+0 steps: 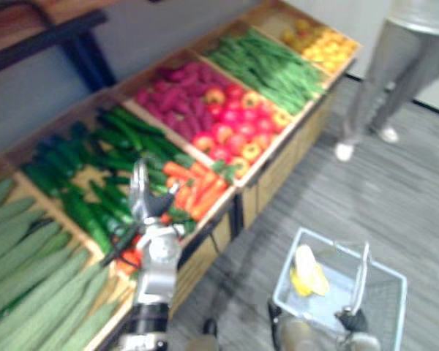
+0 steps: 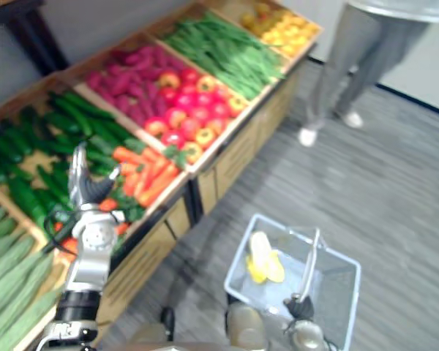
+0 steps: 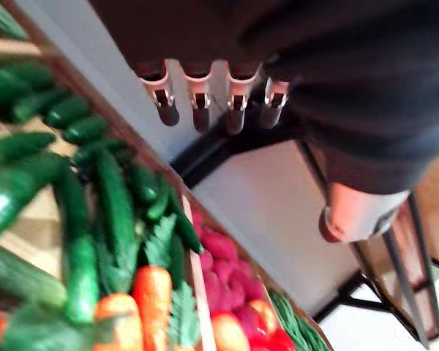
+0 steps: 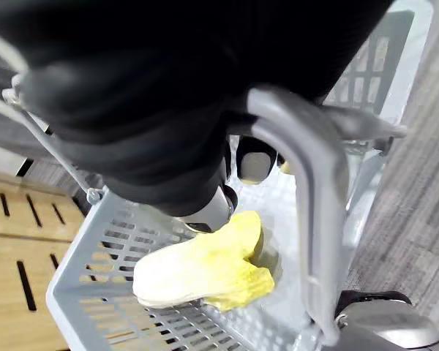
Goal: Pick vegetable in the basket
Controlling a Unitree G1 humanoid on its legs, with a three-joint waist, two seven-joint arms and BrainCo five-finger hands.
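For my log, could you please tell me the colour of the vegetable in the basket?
Pale yellow; the vegetable shows best in the right wrist view.

From where I stand, the left arm, coming in at seven o'clock in the head view, is silver-grey metal built in chunky segments. It has a round disc set into the section under the wrist and a black band lower down. The left hand has slim silver fingers ending in dark tips, and a rounded pale thumb set apart from them. A dark cover wraps its palm and thumb base. The right hand, at five o'clock, wears the same black covering over pale, dark-edged fingertips.
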